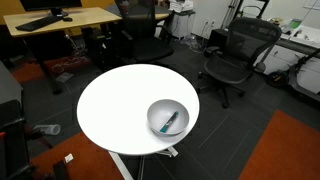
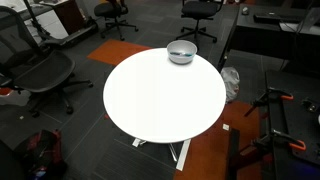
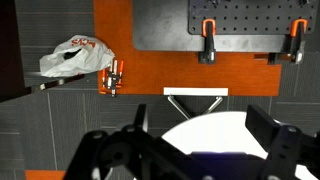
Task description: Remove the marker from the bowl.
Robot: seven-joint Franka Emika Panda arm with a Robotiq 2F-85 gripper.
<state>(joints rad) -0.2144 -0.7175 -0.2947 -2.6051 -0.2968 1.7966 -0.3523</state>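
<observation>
The grey bowl (image 1: 168, 118) stands near the edge of the round white table (image 1: 115, 110). The marker (image 1: 171, 122), dark with a teal part, lies slanted inside the bowl. In an exterior view the bowl (image 2: 181, 52) sits at the table's (image 2: 165, 100) far edge, and the marker is too small to tell there. The arm does not show in either exterior view. In the wrist view my gripper (image 3: 200, 120) is open and empty, high above the table's edge (image 3: 215, 132). The bowl and marker are out of the wrist view.
Black office chairs (image 1: 235, 55) (image 2: 40, 75) stand round the table. A wooden desk (image 1: 60, 20) is behind. Orange carpet (image 3: 130, 45) and a white plastic bag (image 3: 75, 57) lie on the floor, and a dark pegboard with orange clamps (image 3: 210, 40) is on a workbench beside the table.
</observation>
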